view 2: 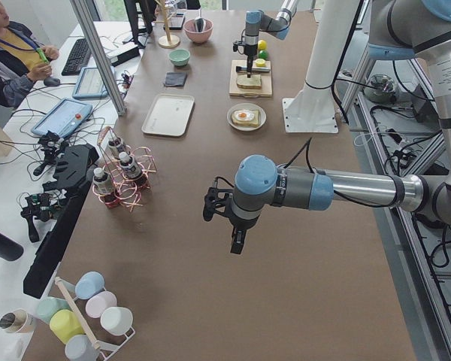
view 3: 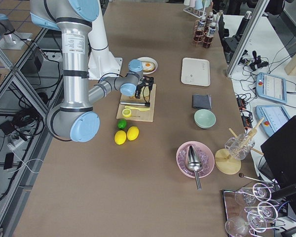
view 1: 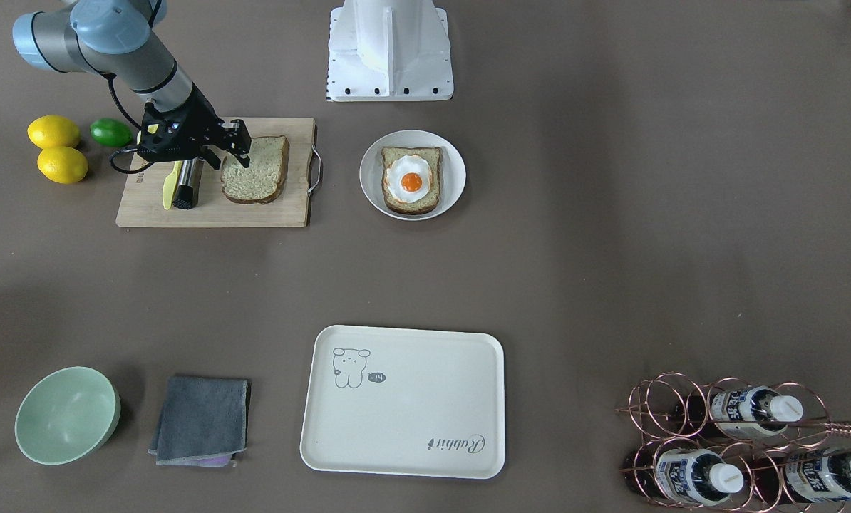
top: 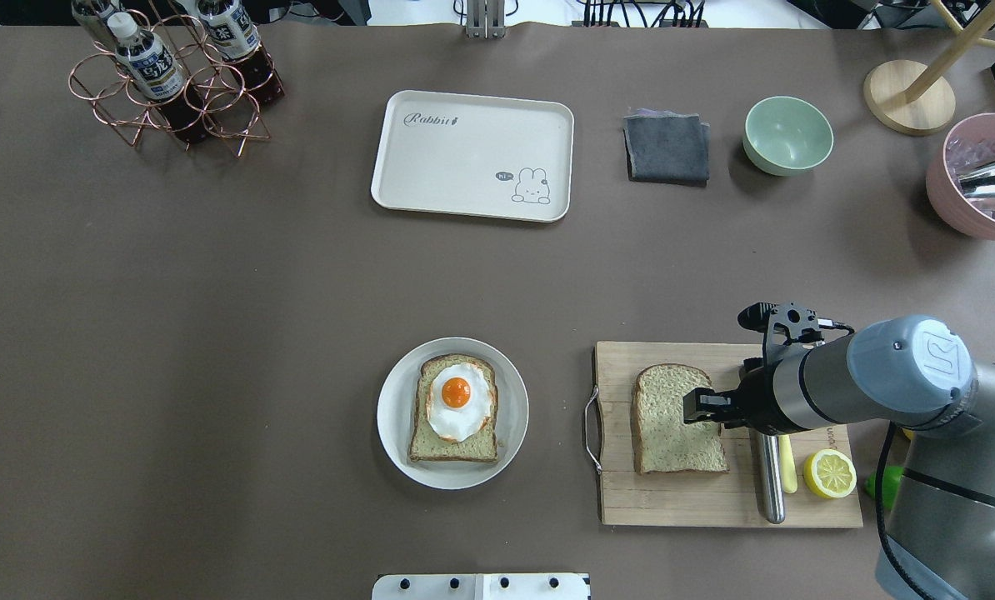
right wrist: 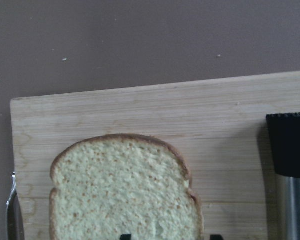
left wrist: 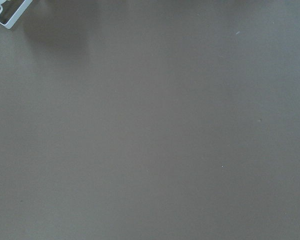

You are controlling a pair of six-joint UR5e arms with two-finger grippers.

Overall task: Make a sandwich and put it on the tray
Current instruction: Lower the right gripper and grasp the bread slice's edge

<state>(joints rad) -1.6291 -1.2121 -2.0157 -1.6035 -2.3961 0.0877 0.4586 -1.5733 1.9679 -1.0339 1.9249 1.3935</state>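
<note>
One bread slice lies flat on the wooden cutting board. My right gripper hovers over its edge nearest the knife, jaws open and empty; in the right wrist view its fingertips show at the bottom edge over the slice. The second slice, with the fried egg on it, sits on a round white plate. The cream tray stands bare at the operators' side. My left gripper hangs over bare table far from these; I cannot tell whether it is open.
On the board are a metal muddler, a yellow knife and a half lemon. Two lemons and a lime lie beside it. A green bowl, a grey cloth and a copper bottle rack flank the tray.
</note>
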